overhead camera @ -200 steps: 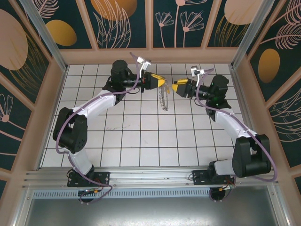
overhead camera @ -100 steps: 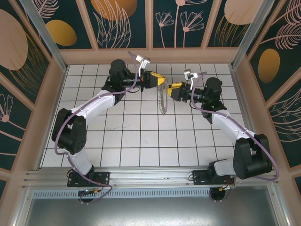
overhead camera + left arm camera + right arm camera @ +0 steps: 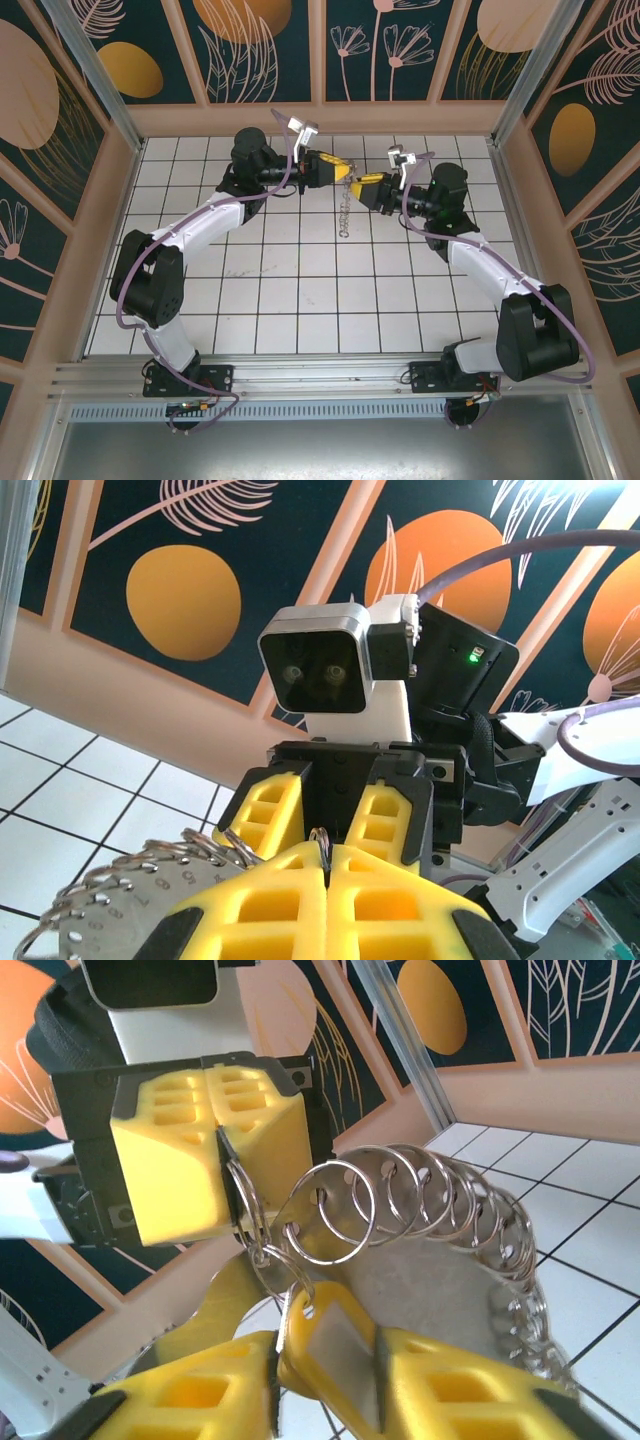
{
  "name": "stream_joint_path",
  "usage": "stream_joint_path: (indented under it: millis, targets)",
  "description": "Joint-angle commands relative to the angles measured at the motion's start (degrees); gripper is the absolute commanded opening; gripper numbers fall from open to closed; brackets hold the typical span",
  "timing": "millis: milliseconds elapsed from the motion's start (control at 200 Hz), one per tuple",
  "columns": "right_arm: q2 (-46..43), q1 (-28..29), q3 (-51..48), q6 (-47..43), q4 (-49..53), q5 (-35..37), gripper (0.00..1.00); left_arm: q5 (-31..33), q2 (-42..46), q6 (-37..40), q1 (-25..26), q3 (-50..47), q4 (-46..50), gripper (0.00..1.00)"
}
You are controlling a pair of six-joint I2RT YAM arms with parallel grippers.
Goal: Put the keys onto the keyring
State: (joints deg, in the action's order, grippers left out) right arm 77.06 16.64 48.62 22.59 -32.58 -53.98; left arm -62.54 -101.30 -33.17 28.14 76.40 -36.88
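Keyring: rim clamped in the clenched left pincer, hanging below it. Key: yellow, between the right pincer's closing fingers, just beside the left pincer's tips, touching a small ring there.

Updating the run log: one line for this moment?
left gripper: shut on keyring | right gripper: astride yellow tag, grip unclear | keyring: hanging mid-air

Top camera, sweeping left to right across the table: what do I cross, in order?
left arm's big black joint → left gripper → right gripper → right arm's big black joint. I leave out the keyring: it hangs under where the two sets of jaws meet, so its place is unclear.
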Motion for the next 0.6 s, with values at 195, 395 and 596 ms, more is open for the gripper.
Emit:
stream_joint_path:
  millis: [195, 395, 596]
  targets:
    - [-0.08, 2.06, 2.35, -4.27, 3.75, -0.17, 0.00, -0.19, 2.32, -1.29, 0.00, -0.24, -4.69, 0.00]
    - [-0.59, 3.08, 2.53, -6.10, 6.29, -0.13, 0.00, 0.02, 2.33, -1.72, 0.01, -0.55, -5.39, 0.00]
    - [0.96, 4.88, 3.95, -7.40, 7.64, -0.65, 0.00, 0.13, 2.33, -2.03, -0.01, -0.81, -6.01, 0.00]
